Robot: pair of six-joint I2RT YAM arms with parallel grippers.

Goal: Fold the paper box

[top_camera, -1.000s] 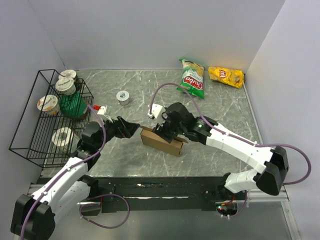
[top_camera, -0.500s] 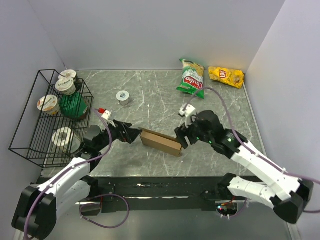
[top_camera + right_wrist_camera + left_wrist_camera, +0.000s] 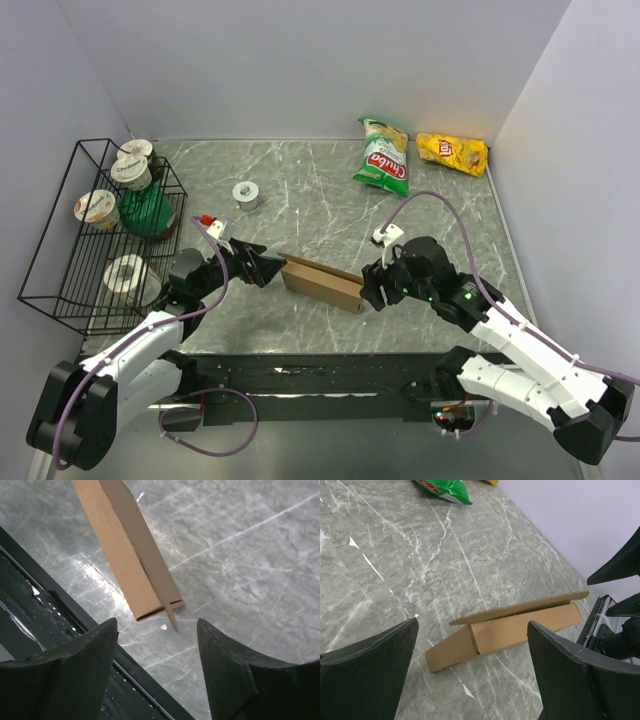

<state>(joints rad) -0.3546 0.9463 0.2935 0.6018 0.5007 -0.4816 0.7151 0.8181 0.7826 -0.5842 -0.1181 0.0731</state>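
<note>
The paper box [image 3: 322,283] is a long, flat brown cardboard box lying across the middle of the table, its top flap [image 3: 520,607] lifted a little along one edge. My left gripper [image 3: 272,268] is open at the box's left end, and the left wrist view shows the box [image 3: 520,627] just ahead of the spread fingers, apart from them. My right gripper [image 3: 366,288] is open at the box's right end. In the right wrist view the box's end [image 3: 150,602] lies just beyond the fingertips, with a narrow tab [image 3: 171,620] sticking out. Neither gripper holds anything.
A black wire rack [image 3: 60,260] with cups stands at the left. A small lidded cup stands behind the box. A green snack bag [image 3: 383,158] and a yellow one [image 3: 452,152] lie at the back right. The table's black front rail [image 3: 60,615] runs close under the right gripper.
The right arm has drawn back from on top of the box to its right end. The left gripper has edged closer to the left end. The box itself has barely shifted.
</note>
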